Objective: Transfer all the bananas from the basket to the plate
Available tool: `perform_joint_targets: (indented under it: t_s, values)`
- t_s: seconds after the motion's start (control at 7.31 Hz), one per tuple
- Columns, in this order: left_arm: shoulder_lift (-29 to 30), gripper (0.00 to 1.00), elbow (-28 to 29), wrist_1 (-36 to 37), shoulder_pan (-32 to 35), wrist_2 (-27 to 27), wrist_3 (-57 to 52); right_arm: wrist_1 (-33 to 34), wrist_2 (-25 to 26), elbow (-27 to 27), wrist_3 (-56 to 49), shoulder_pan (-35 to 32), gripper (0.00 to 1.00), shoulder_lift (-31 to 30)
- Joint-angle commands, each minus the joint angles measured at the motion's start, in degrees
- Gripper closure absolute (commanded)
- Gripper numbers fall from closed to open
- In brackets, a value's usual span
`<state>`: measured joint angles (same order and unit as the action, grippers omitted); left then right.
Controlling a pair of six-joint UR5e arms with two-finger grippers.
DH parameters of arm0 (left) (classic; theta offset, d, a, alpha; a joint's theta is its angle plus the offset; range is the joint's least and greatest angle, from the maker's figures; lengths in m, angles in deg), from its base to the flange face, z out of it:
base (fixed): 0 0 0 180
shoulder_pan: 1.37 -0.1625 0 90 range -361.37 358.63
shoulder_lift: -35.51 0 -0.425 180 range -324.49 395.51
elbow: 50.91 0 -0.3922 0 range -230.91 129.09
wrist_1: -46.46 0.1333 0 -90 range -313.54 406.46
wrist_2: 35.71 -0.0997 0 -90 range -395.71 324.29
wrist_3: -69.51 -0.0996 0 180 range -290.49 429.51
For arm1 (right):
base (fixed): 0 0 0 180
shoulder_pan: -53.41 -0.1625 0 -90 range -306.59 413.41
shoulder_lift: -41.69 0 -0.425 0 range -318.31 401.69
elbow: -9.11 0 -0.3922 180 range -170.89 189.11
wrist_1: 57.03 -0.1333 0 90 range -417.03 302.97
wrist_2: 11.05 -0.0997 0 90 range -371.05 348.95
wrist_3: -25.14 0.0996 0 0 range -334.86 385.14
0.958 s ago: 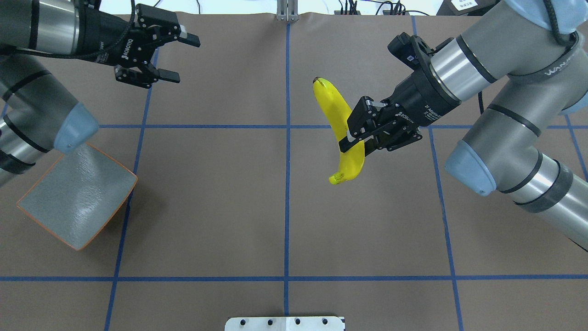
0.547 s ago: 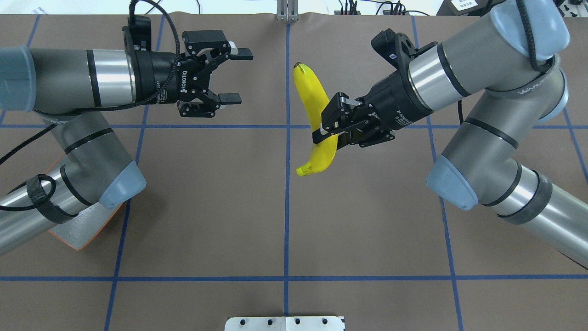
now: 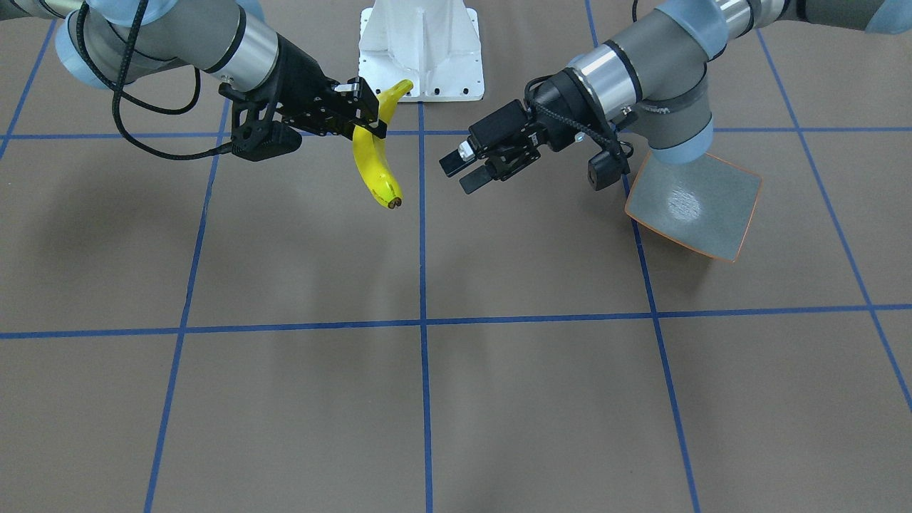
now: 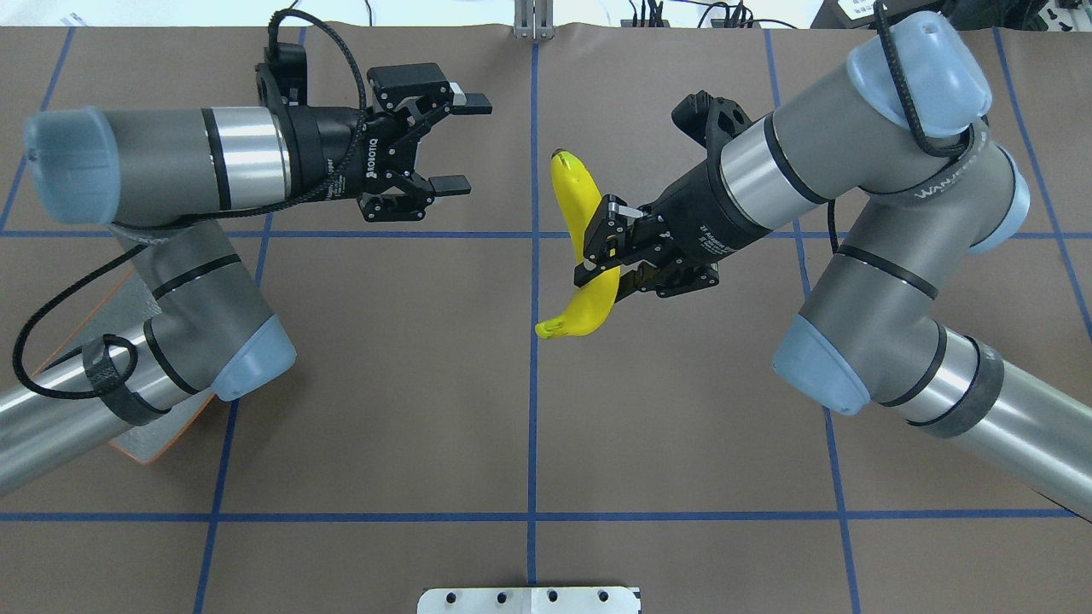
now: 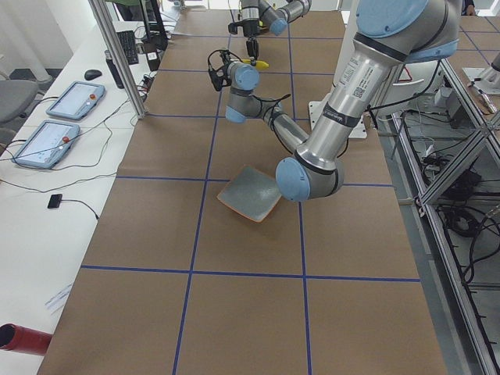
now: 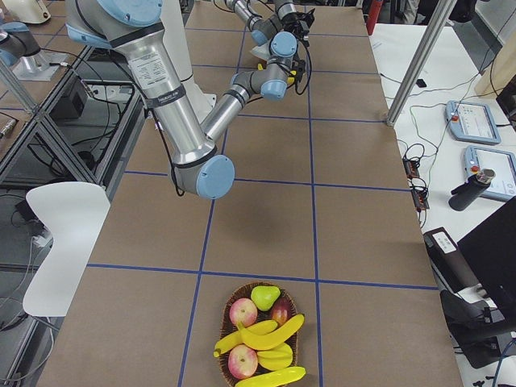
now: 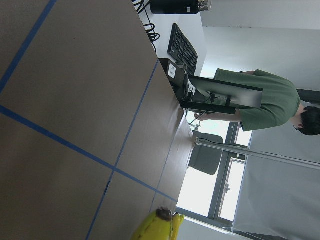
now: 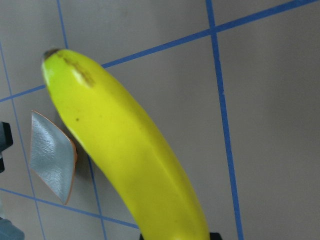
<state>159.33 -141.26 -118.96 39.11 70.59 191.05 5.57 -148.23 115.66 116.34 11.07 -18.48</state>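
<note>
- The right gripper [image 4: 597, 251] pinches one banana [image 4: 572, 192] around its middle and holds it in the air just on the robot's right of the table's [image 4: 384, 384] centre line; gripping it mid-length leaves both ends free, which looks meant to give a second gripper room to take hold
- The banana lies roughly flat, with its length running away from the robot, dark tip at the far end and stem at the near end; it touches nothing but the jaws
- The left gripper [image 4: 465, 143] is spread wide, holds nothing and points at the banana from across the centre line; it is near but not touching, and its wrist camera catches only the fruit's dark tip at the frame's bottom edge
- The plate [image 3: 695, 206] sits on the robot's left, partly beneath the left arm's elbow, with nothing on it; the basket [image 6: 297, 330] stands at the table's far right end, well apart, with the other bananas [image 6: 270, 332] lying in it among apples [image 6: 242, 310] and a pear [image 6: 264, 296]
- Judging by that spread, neither arm seems able to cover both ends, so a mid-table hand-over appears to be the step in hand; the task is barely begun
- The risk is the release; the left jaws should clamp before the right ones let go
</note>
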Motion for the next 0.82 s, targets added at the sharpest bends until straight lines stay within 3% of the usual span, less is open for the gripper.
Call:
perform_joint_targets:
  t_s: [0.0,0.68]
  values:
    - [2.6,0.0,3.0,0.2,-0.8,-0.6,-0.9,0.8,-0.5,-0.2,0.1,0.7,1.0,0.1]
    - [4.3,0.0,4.5,0.5,-6.7,-4.2,-1.8,1.1,-0.3,-0.1,0.1,1.0,1.0,0.3]
